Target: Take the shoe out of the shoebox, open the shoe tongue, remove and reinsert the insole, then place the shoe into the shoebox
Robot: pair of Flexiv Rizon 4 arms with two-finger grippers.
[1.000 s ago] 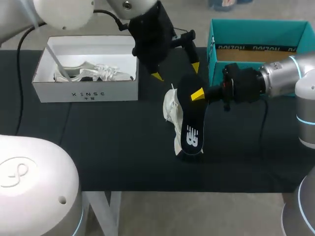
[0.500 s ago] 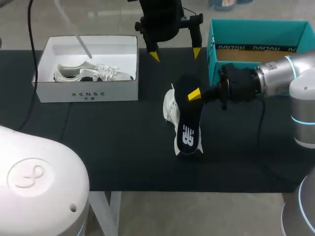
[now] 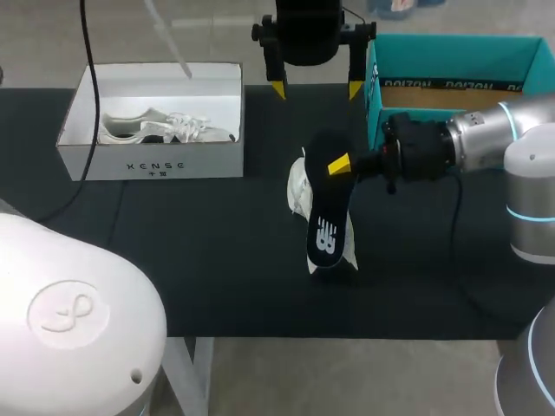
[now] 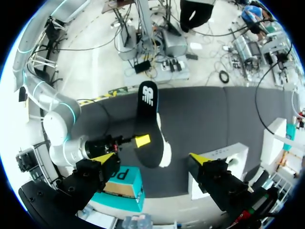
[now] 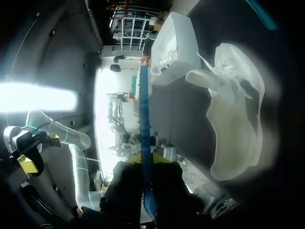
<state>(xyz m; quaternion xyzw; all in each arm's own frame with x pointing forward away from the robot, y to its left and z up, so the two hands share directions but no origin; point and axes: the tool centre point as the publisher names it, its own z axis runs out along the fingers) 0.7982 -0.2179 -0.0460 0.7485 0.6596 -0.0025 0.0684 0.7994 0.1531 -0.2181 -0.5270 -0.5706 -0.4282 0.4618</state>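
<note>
Your table (image 3: pixel 173 251) is covered in black cloth, and a white shoe lies near the middle. At its far right the teal shoebox (image 3: pixel 451 39) stands open. Your right arm crosses its front wall, so you can make out only brown card inside. At the far left the white shoebox (image 3: pixel 152 160) is also open, with a pale boxed shoe (image 3: pixel 156 126) lying in it.

The task's white shoe (image 3: pixel 301 192) lies on its side on the cloth between the two boxes, apart from both. From the head view most of it is hidden behind the black insole (image 3: pixel 329 217). The right wrist view shows the shoe (image 5: pixel 233 129) whole, though washed out by glare.

The insole slants down over the shoe, and you cannot tell whether its lower end touches the cloth. Your right gripper (image 3: pixel 340 165) pinches its upper end. One yellow tip lies on its face and the other is hidden behind it. In the right wrist view the insole (image 5: pixel 144 133) runs edge-on out from between the fingers.

Your left gripper (image 3: pixel 316 87) hangs over the table's far edge, fingers spread wide and holding nothing. In its own view the insole (image 4: pixel 147 119) lies well ahead of the fingers.
</note>
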